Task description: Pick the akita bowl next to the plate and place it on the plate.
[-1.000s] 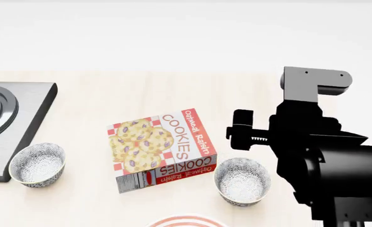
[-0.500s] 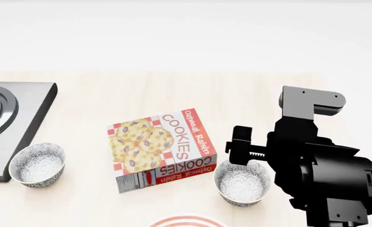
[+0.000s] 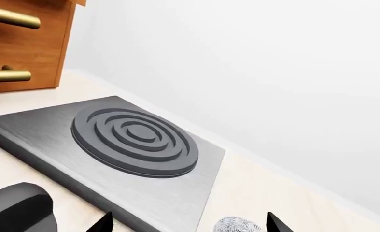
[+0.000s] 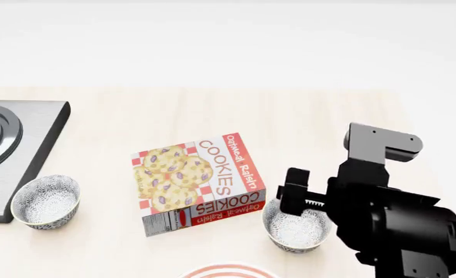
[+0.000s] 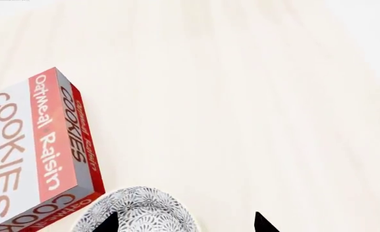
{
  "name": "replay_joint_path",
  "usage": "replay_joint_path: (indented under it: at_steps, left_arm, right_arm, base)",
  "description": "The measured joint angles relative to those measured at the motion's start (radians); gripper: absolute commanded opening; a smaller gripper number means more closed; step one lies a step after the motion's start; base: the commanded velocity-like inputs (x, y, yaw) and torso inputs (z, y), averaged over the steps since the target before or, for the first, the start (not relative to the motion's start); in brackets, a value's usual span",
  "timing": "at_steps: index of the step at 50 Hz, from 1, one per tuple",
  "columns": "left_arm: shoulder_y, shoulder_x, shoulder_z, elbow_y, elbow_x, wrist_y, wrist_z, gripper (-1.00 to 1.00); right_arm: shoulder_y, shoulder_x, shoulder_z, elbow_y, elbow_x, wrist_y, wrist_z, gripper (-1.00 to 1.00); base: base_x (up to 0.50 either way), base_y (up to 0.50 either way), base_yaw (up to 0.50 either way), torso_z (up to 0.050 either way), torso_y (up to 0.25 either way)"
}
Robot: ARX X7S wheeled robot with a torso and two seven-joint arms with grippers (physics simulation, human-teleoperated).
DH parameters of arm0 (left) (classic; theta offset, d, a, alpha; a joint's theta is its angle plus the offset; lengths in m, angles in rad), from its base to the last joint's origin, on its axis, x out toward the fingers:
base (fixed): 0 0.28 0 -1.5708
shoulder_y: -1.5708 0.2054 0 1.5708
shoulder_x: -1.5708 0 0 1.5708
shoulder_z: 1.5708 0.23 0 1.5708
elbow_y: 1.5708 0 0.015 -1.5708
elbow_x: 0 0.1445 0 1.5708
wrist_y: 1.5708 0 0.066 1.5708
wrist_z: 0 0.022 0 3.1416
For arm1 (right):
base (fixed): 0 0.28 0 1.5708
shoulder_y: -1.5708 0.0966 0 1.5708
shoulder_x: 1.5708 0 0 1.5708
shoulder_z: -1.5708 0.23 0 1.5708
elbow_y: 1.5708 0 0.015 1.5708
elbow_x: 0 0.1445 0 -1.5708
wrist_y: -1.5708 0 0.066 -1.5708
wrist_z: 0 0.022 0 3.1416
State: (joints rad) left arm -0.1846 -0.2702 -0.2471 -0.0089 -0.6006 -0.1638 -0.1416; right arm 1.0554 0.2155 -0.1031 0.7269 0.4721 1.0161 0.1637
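Note:
The akita bowl (image 4: pixel 292 230), grey-and-white patterned, stands just right of the cookie box, with a sliver of the red-ringed plate (image 4: pixel 228 271) showing at the view's bottom edge close by. My right gripper (image 4: pixel 296 204) hangs open directly over this bowl's rim. In the right wrist view one fingertip (image 5: pixel 109 223) lies over the akita bowl (image 5: pixel 138 212), while the other is over bare table; the right gripper (image 5: pixel 184 224) holds nothing. The left gripper (image 3: pixel 190 224) is open near the stove, and a second patterned bowl (image 3: pixel 238 225) shows between its tips.
An Oatmeal Raisin cookie box (image 4: pixel 199 182) lies flat left of the akita bowl, almost touching it. The second patterned bowl (image 4: pixel 46 201) stands beside the grey stove plate (image 4: pixel 26 147) at the left. A wooden cabinet with brass handles (image 3: pixel 22 43) rises behind the stove.
My right arm has come down and nearer, bringing its open gripper from above the table onto the bowl's rim. Bowls, box and the left side have not moved.

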Motion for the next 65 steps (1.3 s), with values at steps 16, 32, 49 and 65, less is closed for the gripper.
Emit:
replay_joint_path:
  at_steps: [16,32,49,65]
  left_arm:
    - [0.006,-0.006,0.002,0.024,-0.011,-0.014,-0.019,1.0]
    - [0.007,-0.011,0.006,0.031,-0.018,-0.019,-0.026,1.0]
    - [0.005,-0.012,0.011,0.018,-0.019,-0.008,-0.024,1.0]
    - [0.008,-0.017,0.014,0.027,-0.024,-0.01,-0.031,1.0]
  right_arm:
    - [-0.012,-0.001,0.026,0.049,0.023,-0.02,-0.019,1.0]
    - [-0.018,0.002,0.035,0.088,0.027,-0.042,-0.021,1.0]
    - [-0.034,0.007,0.04,0.106,0.035,-0.052,-0.028,1.0]
    - [-0.037,0.007,0.058,0.145,0.048,-0.081,-0.04,1.0]
  base:
    - [0.0,0.0,0.0,0.0,0.0]
    - [0.0,0.0,0.0,0.0,0.0]
    - [0.0,0.0,0.0,0.0,0.0]
    - [0.0,0.0,0.0,0.0,0.001]
